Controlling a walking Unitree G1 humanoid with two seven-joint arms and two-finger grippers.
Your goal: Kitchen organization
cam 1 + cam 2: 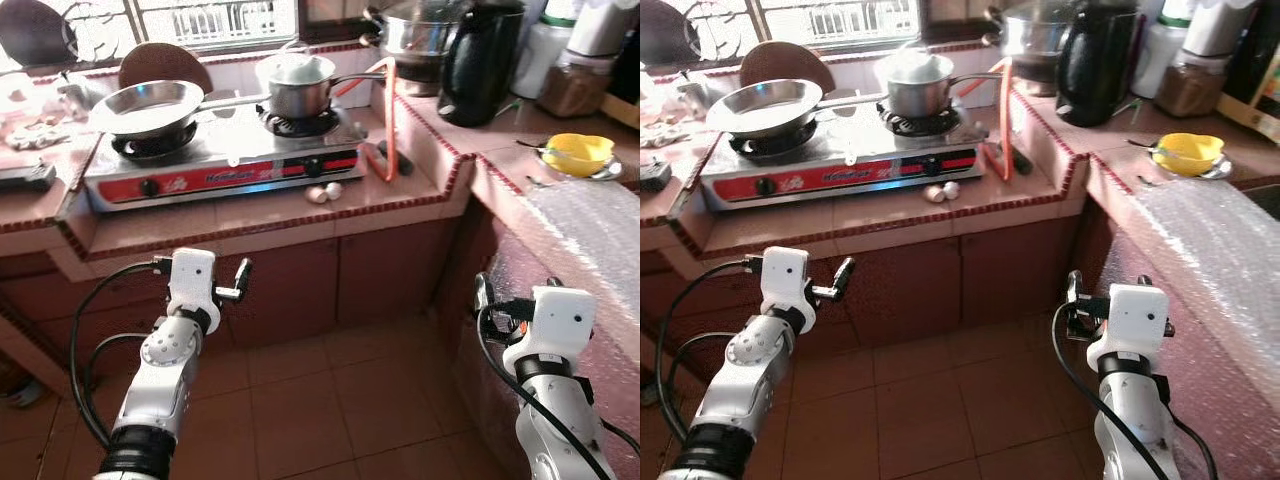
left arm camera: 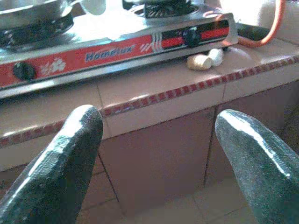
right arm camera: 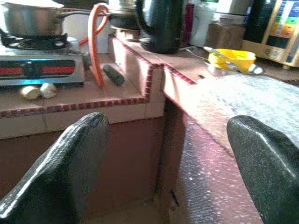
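Observation:
A red and silver gas stove [image 1: 225, 160] stands on the tiled counter [image 1: 250, 225] ahead. On its burners rest a steel frying pan [image 1: 150, 105] and a steel saucepan [image 1: 297, 85]. Two small pale lumps [image 1: 323, 192] lie in front of the stove. On the right counter stand a black kettle [image 1: 480, 60] and a yellow bowl [image 1: 577, 152]. My left gripper [image 2: 156, 119] is open and empty, held below the counter edge facing the stove. My right gripper [image 3: 168, 123] is also open and empty, low beside the right counter's corner.
An orange gas hose [image 1: 388, 120] loops down beside the stove, with a dark green stick-like object [image 3: 113, 73] next to it. Bubble wrap [image 1: 590, 230] covers the right counter. A steel pot [image 1: 415, 30] and jars [image 1: 575, 85] stand at the back. Tiled floor [image 1: 320, 400] lies below.

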